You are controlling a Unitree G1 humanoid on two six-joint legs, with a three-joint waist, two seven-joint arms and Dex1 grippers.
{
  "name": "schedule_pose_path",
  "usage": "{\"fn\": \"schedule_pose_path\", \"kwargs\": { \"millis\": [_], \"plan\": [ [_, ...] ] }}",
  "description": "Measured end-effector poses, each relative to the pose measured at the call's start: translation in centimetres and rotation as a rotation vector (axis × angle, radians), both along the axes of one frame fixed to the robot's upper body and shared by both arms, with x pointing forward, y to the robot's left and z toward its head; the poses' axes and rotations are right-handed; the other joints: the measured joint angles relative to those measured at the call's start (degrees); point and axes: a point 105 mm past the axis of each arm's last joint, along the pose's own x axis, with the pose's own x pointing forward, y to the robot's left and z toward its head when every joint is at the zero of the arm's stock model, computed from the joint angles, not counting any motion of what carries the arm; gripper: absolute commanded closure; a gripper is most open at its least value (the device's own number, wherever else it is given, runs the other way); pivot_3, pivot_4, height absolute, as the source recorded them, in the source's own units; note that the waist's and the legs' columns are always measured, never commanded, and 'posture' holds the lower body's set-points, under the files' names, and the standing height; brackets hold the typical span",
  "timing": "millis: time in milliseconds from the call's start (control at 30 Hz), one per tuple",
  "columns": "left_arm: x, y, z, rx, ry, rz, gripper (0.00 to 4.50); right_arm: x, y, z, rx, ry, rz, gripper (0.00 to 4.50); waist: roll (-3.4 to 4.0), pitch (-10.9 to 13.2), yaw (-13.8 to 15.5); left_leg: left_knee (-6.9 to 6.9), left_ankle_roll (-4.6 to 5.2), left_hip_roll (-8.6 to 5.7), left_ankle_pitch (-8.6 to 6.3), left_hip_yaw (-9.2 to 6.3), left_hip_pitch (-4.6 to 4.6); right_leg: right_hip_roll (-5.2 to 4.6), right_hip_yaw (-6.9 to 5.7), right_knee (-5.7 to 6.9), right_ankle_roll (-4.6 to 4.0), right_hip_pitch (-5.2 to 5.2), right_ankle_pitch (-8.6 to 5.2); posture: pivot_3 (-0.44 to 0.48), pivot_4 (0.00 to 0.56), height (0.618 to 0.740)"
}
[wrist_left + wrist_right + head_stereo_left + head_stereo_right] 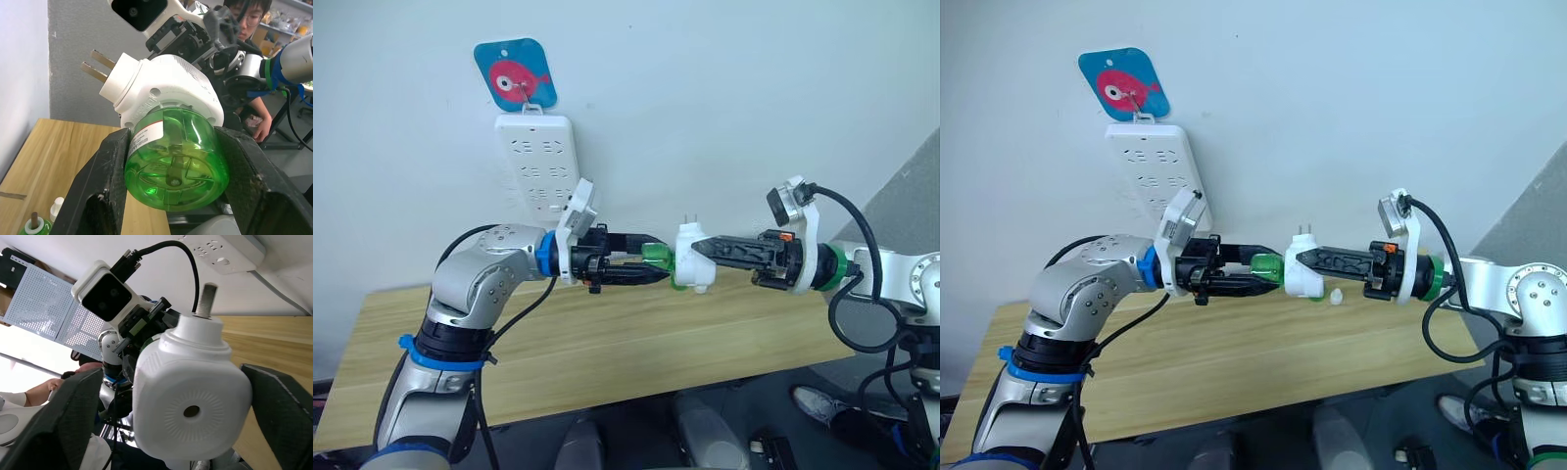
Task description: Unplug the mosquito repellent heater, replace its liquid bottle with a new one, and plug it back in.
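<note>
Now, heater point(692, 258): white unit held in mid-air above the table, between the two grippers, prongs pointing up toward the wall.
Bottle point(177, 163): green, clear, seated in the heater's end that faces the left gripper; a white label with a red stripe shows on its side.
Right gripper point(705, 251): fingers open around the heater's white body from the robot's right, one black finger on each side of the vented face seen in the right wrist view.
Left gripper point(658, 264): fingers clamped on the bottle, one on each side of it, reaching in from the robot's left.
Table point(607, 343): light wood top, below and clear of the heater.
Second bottle point(35, 227): green, standing on the table with its wick showing.
Cap point(1336, 296): small and white, on the table under the heater.
Strip point(543, 163): white, hanging on the wall from a blue fish hook point(516, 75), above the left arm, well apart from the heater.
Person point(244, 19): beyond the right arm, in the left wrist view.
</note>
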Motion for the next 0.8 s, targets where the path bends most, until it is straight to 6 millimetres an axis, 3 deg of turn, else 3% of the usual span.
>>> {"fn": "schedule_pose_path", "kwargs": {
  "millis": [233, 467, 667, 733, 800],
  "plan": [
    [0.1, -0.3, 0.0, -0.012, 0.016, 0.010, 2.20, -0.4, -0.6, -0.3, -0.048, -0.002, -0.005, 0.00, 0.00, 0.00, 0.12, 0.00, 0.00, 0.00, 0.00, 0.00, -0.01, 0.00, 0.00, -0.01, 0.00, 0.00, 0.00, -0.216, 0.104, 0.736],
    [1.1, 0.2, -0.1, -0.031, 0.065, 0.091, 2.20, -3.0, -2.0, -1.6, -0.197, -0.006, 0.039, 0.00, -0.01, -0.03, 0.08, 0.01, 0.00, 0.00, 0.00, 0.00, 0.00, 0.00, -0.01, -0.01, 0.02, 0.00, -0.01, -0.226, 0.100, 0.736],
    [1.2, 0.3, -0.1, -0.059, 0.137, 0.095, 2.20, -4.0, -2.9, -2.9, -0.382, -0.164, 0.052, 0.00, 0.03, -0.22, 0.13, 0.01, 0.00, 0.00, 0.00, 0.01, 0.02, 0.00, -0.01, -0.02, 0.04, 0.00, -0.03, -0.230, 0.102, 0.736],
    [1.1, 0.4, -0.2, -0.060, 0.170, 0.080, 2.20, -3.4, -3.3, -2.5, -0.403, -0.237, 0.022, 0.00, 0.03, -0.23, 0.05, 0.01, 0.00, 0.00, 0.00, 0.03, 0.02, 0.00, 0.00, -0.01, 0.04, 0.00, -0.03, -0.232, 0.106, 0.736],
    [0.8, 0.8, -0.4, -0.041, 0.195, 0.068, 2.20, -2.8, -3.9, -1.4, -0.401, -0.303, -0.007, 0.36, 0.03, -0.23, 0.01, 0.01, 0.00, 0.00, 0.00, 0.03, 0.04, 0.00, 0.00, -0.01, 0.04, 0.00, -0.03, -0.234, 0.108, 0.736]
  ]
}}
